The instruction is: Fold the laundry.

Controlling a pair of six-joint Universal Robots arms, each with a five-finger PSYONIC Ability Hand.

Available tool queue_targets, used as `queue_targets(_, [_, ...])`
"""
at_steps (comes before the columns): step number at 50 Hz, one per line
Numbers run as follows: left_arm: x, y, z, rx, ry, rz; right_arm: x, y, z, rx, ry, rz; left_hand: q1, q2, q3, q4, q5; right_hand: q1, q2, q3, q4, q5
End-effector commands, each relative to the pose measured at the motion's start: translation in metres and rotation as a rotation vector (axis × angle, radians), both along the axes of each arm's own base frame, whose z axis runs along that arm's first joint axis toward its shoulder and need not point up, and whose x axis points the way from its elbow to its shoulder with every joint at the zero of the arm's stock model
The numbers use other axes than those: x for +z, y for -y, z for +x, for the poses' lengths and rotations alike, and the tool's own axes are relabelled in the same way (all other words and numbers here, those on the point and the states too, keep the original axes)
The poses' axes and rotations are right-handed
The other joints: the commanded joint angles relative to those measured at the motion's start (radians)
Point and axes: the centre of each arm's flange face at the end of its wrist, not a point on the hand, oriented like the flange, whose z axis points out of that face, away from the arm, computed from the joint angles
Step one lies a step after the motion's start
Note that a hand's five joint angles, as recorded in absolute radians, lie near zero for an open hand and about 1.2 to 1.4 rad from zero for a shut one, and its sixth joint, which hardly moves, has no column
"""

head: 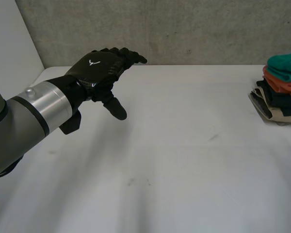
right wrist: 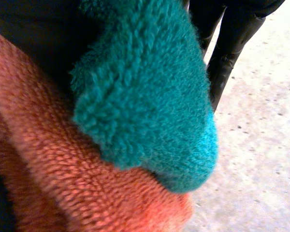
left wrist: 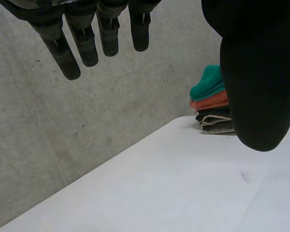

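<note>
Left hand (head: 99,68) hovers above the white worktop (head: 184,155), fingers straight and spread, holding nothing. The laundry stack (head: 280,92) sits on the worktop's right side, with a teal cloth (right wrist: 150,96) on top of an orange cloth (right wrist: 63,169). Right hand (right wrist: 227,53) is just beside the teal cloth; whether it grips cannot be told.

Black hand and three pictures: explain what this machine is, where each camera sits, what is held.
A two-armed robot works at a white table. The head view looks down from behind the arms: the left hand hovers open, holding nothing. The left wrist view looks along that palm toward a stack of folded clothes at the table's right side. The right wrist view shows the right hand beside the stack's teal cloth, lying on an orange cloth; whether it grips is unclear.
</note>
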Motion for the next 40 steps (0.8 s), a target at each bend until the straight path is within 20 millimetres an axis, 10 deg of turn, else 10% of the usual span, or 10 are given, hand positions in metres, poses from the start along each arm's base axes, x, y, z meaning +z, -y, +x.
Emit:
queue_targets(1, [-0.001, 0.0, -0.001, 0.0, -0.012, 0.015, -0.006, -0.008, 0.004, 0.051, -0.008, 0.04, 0.058, 0.054, 0.056, 0.056, 0.057, 0.466, 0.223, 0.242, 0.208, 0.234])
queue_targets(10, [-0.001, 0.001, -0.001, 0.0, -0.015, 0.01, -0.022, -0.013, -0.019, -0.003, 0.029, 0.114, 0.058, 0.054, 0.056, 0.056, 0.057, 0.466, 0.223, 0.242, 0.208, 0.234])
queue_targets(14, [-0.001, 0.001, -0.001, -0.002, -0.016, 0.009, -0.015, -0.017, -0.024, -0.066, 0.066, 0.147, 0.058, 0.054, 0.056, 0.056, 0.057, -0.756, -0.999, -0.98, -1.014, -0.988])
queue_targets(30, [0.005, -0.005, -0.003, -0.012, -0.035, 0.003, 0.088, -0.062, -0.02, -0.223, 0.093, 0.098, 0.058, 0.054, 0.056, 0.056, 0.057, -0.756, -0.999, -0.98, -1.014, -0.988])
queue_targets(40, [0.007, -0.006, -0.003, -0.015, -0.039, -0.002, 0.158, -0.085, -0.07, -0.684, -0.103, -0.088, 0.058, 0.054, 0.056, 0.056, 0.057, -0.756, -0.999, -0.98, -1.014, -0.988])
